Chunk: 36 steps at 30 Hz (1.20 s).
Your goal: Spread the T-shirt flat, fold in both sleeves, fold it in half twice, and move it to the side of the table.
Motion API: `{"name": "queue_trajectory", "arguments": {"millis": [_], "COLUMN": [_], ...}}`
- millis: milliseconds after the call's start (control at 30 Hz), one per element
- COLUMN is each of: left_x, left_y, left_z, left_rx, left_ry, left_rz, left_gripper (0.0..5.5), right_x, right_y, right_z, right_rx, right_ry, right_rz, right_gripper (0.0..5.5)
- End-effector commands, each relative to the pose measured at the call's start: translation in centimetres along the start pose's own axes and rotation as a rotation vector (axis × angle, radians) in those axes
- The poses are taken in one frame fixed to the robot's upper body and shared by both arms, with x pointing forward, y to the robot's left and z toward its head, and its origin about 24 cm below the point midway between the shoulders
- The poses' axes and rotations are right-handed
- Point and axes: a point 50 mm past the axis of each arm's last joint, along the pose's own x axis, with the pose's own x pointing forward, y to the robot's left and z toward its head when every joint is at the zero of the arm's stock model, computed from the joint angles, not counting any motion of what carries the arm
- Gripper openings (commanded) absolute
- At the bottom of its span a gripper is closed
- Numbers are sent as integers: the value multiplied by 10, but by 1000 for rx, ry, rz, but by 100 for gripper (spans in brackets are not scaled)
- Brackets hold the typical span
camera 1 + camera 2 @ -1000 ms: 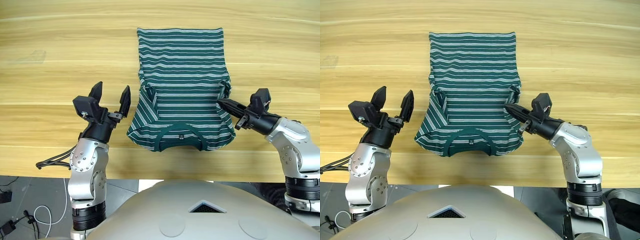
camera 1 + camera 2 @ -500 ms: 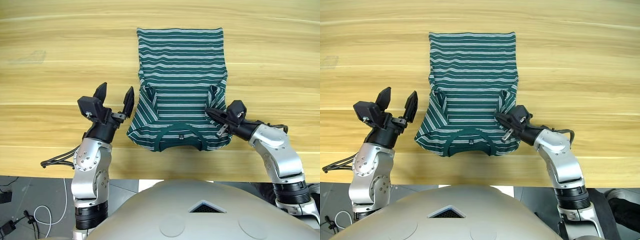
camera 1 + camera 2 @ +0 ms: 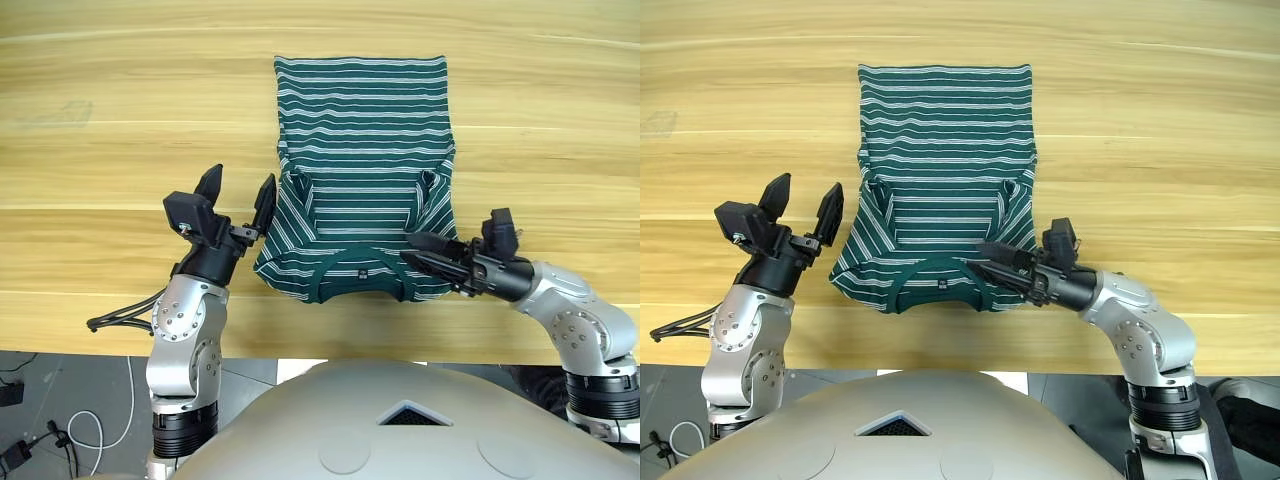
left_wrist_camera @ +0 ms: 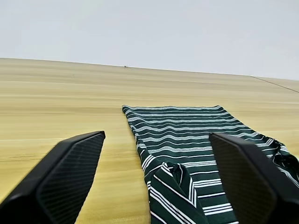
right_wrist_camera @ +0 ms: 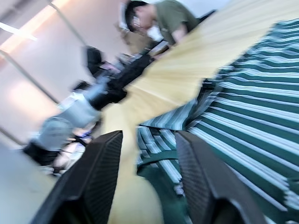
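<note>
- One T-shirt, dark green with thin white stripes; it lies flat on the wooden table, collar at the near edge towards the robot, hem at the far side; two sleeves, both folded inward over the body.
- Two grippers; the left gripper hangs just beside the shirt's near left edge, its two fingers spread wide with nothing between them; the inner finger is close to the cloth, though touching or not I cannot tell.
- The right gripper lies low over the shirt's near right corner, pointing across towards the collar; its two fingers stand a little apart, striped cloth showing in the gap, nothing gripped.
- One bundle of black cables loops over the table's near part beside the left arm; nothing lies on the shirt except the right gripper's fingers above that corner.
- A second ago the right gripper was at the shirt's right edge by the bunched sleeve; that sleeve now sits further in, and the gripper has swung down and inward; the left gripper has edged slightly nearer the shirt.
</note>
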Motion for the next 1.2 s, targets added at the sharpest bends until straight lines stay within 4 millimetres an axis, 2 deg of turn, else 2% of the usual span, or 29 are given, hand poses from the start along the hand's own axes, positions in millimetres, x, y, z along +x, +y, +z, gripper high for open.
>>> {"name": "queue_trajectory", "arguments": {"millis": [33, 100, 167, 233, 300, 400, 600, 767, 867, 1033, 1200], "left_x": [-4, -17, -26, -34, -45, -48, -45, -50, -49, -43, -31], "left_y": [23, 49, 68, 81, 91, 97, 90, 93, 86, 79, 73], "left_z": [30, 57, 69, 68, 63, 65, 47, 30, 16, -10, -24], "left_rx": [162, 422, 734, 1070, 1328, 1467, 1713, 1759, 1721, 1661, 1648], "left_ry": [-68, -109, -68, 30, 168, 243, 266, 222, 164, 79, 4], "left_rz": [-38, -80, -115, -231, -405, -554, -973, -1202, -1257, -1234, -1241], "left_gripper": [416, 416, 416, 416, 416, 416, 416, 416, 416, 416, 416], "right_x": [-21, -39, -54, -65, -73, -84, -98, -105, -102, -89, -77], "right_y": [-25, -34, -40, -44, -45, -43, -44, -39, -40, -46, -48], "right_z": [22, 45, 66, 70, 65, 52, 38, 15, 9, 2, 0], "right_rx": [-325, -705, -1115, -1521, -1652, -1739, -1787, -1725, -1708, -1698, -1701], "right_ry": [30, 94, 176, 379, 471, 577, 665, 673, 665, 625, 589], "right_rz": [-267, -456, -583, -548, -439, -297, -55, 139, 191, 214, 233], "right_gripper": [244, 244, 244, 244, 244, 244, 244, 244, 244, 244, 244]}}
